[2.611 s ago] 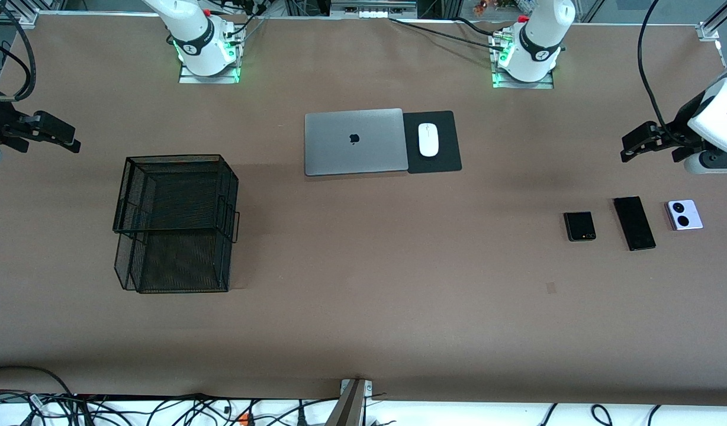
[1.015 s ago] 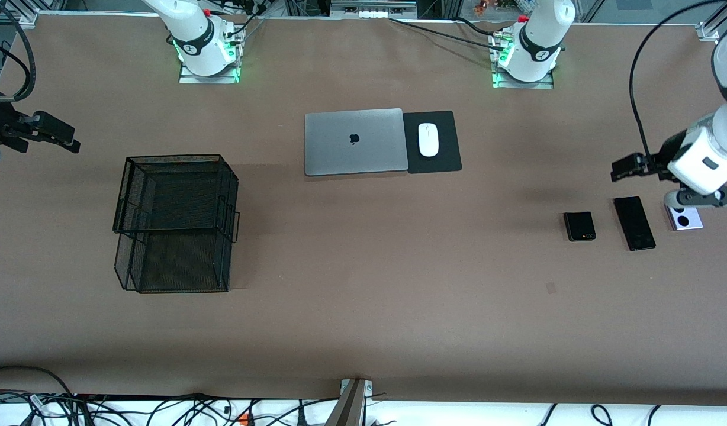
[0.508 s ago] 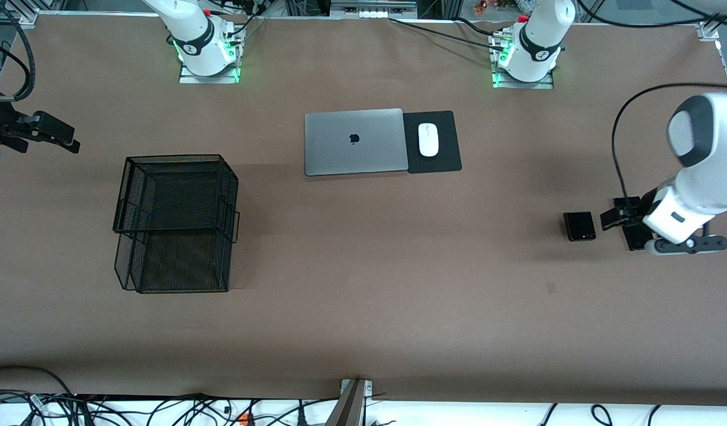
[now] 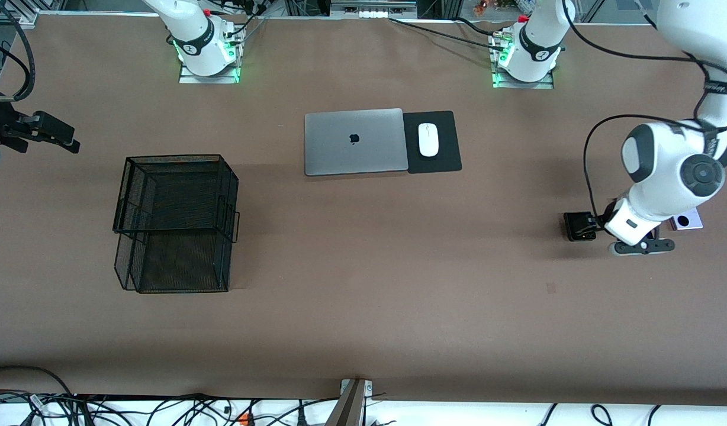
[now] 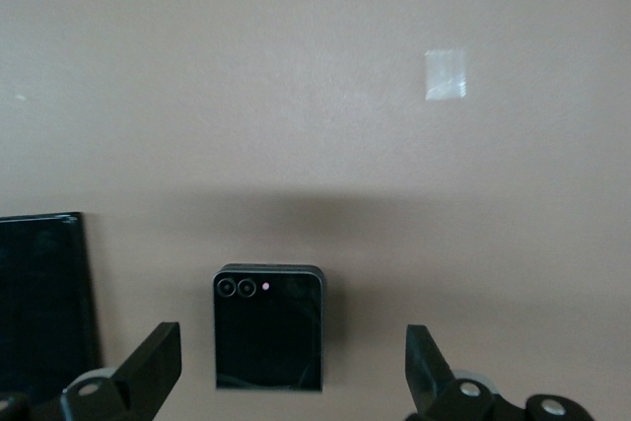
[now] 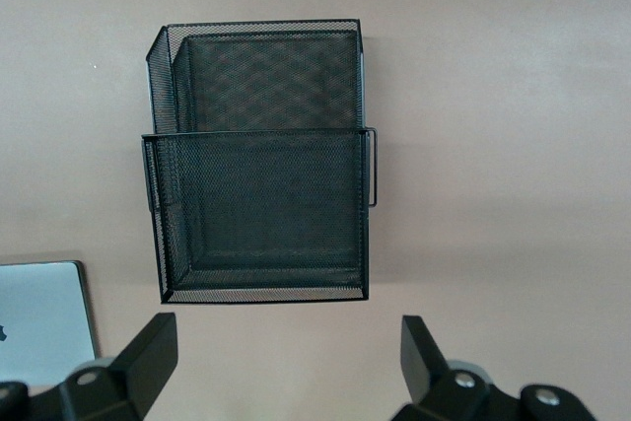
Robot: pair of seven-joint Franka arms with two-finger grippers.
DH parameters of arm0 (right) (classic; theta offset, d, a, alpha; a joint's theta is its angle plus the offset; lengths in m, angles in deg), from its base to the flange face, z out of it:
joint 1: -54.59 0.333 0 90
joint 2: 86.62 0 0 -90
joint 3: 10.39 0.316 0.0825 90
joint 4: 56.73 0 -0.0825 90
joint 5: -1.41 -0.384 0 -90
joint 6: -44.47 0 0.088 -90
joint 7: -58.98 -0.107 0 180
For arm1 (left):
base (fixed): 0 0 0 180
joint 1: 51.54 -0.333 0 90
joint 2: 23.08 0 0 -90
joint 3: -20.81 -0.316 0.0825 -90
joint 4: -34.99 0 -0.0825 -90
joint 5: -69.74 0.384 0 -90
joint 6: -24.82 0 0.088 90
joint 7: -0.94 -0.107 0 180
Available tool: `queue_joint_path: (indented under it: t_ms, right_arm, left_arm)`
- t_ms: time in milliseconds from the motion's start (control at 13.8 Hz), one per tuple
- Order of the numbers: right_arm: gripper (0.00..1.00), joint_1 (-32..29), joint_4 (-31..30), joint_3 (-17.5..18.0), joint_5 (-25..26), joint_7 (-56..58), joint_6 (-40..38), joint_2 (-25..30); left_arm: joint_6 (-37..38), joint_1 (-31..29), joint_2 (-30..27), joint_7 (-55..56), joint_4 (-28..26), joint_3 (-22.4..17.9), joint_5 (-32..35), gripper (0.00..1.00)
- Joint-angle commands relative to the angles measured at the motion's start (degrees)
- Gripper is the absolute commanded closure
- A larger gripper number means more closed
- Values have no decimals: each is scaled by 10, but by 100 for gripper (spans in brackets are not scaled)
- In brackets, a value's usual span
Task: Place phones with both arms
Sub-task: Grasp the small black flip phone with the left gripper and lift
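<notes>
The grey closed laptop (image 4: 354,141) sits in the middle of the brown table (image 4: 363,307). Just beside it, toward the left arm's end, lies a black mouse pad (image 4: 443,142) with a white oval mouse (image 4: 428,139) on it. Toward the right arm's end, and nearer the front camera than the laptop, stands a black wire-mesh basket (image 4: 175,222). The phones lie in a row well apart from the laptop, toward the left arm's end and nearer the camera — first the small squarish black flip phone (image 5: 268,327), then the long slim black slab (image 5: 41,303), then the small white-lilac square phone (image 4: 688,222). The left gripper (image 5: 292,386) hangs over the flip phone — fingers spread wide. The right gripper (image 6: 281,367) waits off the right arm's end, fingers apart.
</notes>
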Motion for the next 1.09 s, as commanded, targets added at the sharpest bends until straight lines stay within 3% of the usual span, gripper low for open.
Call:
queue_joint_path:
  t_ms: [0,290,1015]
  right_arm:
    - [0,4,7,-4,1,2,-3,2]
    - [0,4,7,-4,1,2,-3,1]
    - [0,4,7,-4,1,2,-3,2]
  left_arm:
    - [-67,-13,15,-8,-37,2,14,0]
    - [-70,-28,51,-8,-37,2,16,0]
    - [-71,-28,79,-7,-37,2,17,0]
